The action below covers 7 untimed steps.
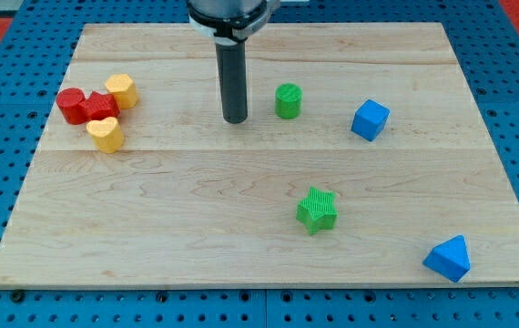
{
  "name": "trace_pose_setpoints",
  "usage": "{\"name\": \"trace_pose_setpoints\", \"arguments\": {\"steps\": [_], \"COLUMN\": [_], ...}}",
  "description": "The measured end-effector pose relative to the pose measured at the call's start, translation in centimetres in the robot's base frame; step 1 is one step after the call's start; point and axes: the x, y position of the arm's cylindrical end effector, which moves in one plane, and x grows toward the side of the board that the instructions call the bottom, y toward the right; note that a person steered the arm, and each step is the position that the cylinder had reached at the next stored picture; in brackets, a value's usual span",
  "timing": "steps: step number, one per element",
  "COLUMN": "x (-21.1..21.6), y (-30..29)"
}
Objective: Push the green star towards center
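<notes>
The green star lies on the wooden board, below and to the right of the board's middle. My tip rests on the board in the upper middle, well above and to the left of the star. A green cylinder stands just to the right of my tip, with a small gap between them.
A blue cube sits at the right of the cylinder. A blue triangular block lies near the bottom right corner. At the left, a red block, a red star-like block and two yellow blocks cluster together.
</notes>
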Motion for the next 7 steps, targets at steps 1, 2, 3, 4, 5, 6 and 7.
{"name": "trace_pose_setpoints", "arguments": {"steps": [1,2,3,4,5,6,7], "x": [-3.3,-1.3,0.2,0.9,0.9,2.0,2.0], "y": [8.7,13.6,4.5,2.2,1.8,0.8,-4.4]}}
